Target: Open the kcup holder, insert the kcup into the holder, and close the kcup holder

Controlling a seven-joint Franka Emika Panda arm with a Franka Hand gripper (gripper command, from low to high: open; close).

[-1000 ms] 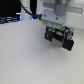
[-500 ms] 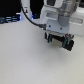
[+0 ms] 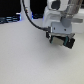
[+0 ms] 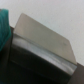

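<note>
Nearest you, bare white table [image 3: 25,60]. Beyond it, toward exterior view's right, gripper [image 3: 61,41] hangs low over kcup holder [image 3: 64,42], black box mostly hidden beneath arm. Your wrist view: blurred dark slab under pale panel, green patch at edge. Finger state unreadable, too blurred. Kcup not identifiable.

Arm [image 3: 64,12]: pale white-grey casing, blocky rounded segments. Thick black cable [image 3: 31,20] arcs from above down to the wrist. Gripper [image 3: 61,41]: dark, boxy, blurred; small light patches on its body. Finger detail not resolvable.
</note>
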